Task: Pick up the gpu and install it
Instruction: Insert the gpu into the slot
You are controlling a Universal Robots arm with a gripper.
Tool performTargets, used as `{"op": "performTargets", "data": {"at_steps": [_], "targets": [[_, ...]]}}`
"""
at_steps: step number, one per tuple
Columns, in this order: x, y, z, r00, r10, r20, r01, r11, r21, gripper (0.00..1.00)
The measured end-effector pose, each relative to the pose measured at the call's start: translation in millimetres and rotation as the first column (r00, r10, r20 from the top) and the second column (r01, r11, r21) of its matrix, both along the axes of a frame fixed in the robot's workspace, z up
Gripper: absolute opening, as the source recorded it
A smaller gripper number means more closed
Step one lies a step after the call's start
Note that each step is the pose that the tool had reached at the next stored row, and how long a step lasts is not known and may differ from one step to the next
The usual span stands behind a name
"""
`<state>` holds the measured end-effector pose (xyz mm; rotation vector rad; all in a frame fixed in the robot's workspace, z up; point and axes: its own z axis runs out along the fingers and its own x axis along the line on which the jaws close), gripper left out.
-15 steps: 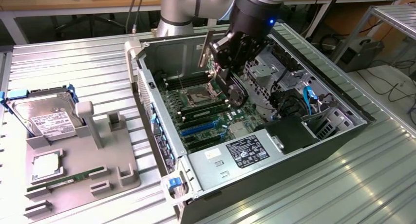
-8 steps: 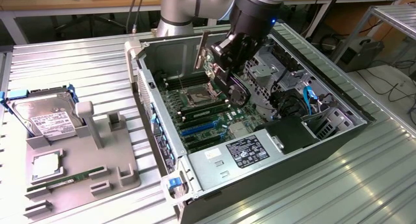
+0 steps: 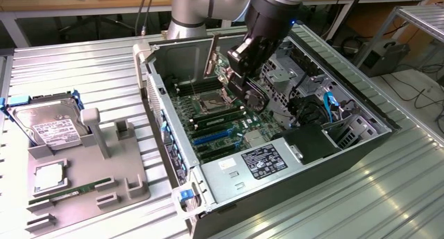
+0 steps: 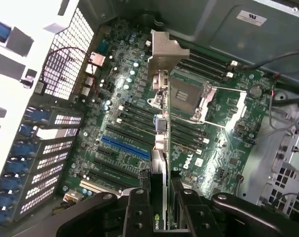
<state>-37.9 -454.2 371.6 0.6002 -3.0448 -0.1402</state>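
Gripper (image 4: 160, 200) closed tight on gpu (image 4: 159, 133) (edge-on, metal bracket end farthest from the fingers). Card is inside case (image 3: 298, 197), over motherboard (image 4: 114, 113), beside CPU socket (image 4: 186, 96); can't tell if it touches a slot.

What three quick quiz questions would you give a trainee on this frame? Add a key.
1. True or false: the gripper is shut on the gpu.
2. Where is the gpu? A) lying in the grey fixture; B) held over the motherboard inside the open case; C) flat on the table outside the case.
3. Fill in: on the exterior view's left, the grey fixture holds the hard drive and a slim green ____.

Key: 1 true; 2 B; 3 memory stick.
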Motion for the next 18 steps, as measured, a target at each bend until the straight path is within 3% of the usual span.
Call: {"op": "performTargets", "data": {"at_steps": [5,10,16,18], "targets": [[0.0,-0.1,-0.5,0.9965,0.082,0.015,-0.082,0.9966,0.0003,0.26],[0.0,-0.1,-1.2,0.987,0.158,0.0308,-0.158,0.9875,-0.0016,0.26],[0.0,-0.1,-2.6,0.9623,0.268,0.0442,-0.268,0.9633,-0.0046,0.26],[0.0,-0.1,-3.4,0.9485,0.313,0.0479,-0.313,0.9497,-0.0057,0.26]]}}
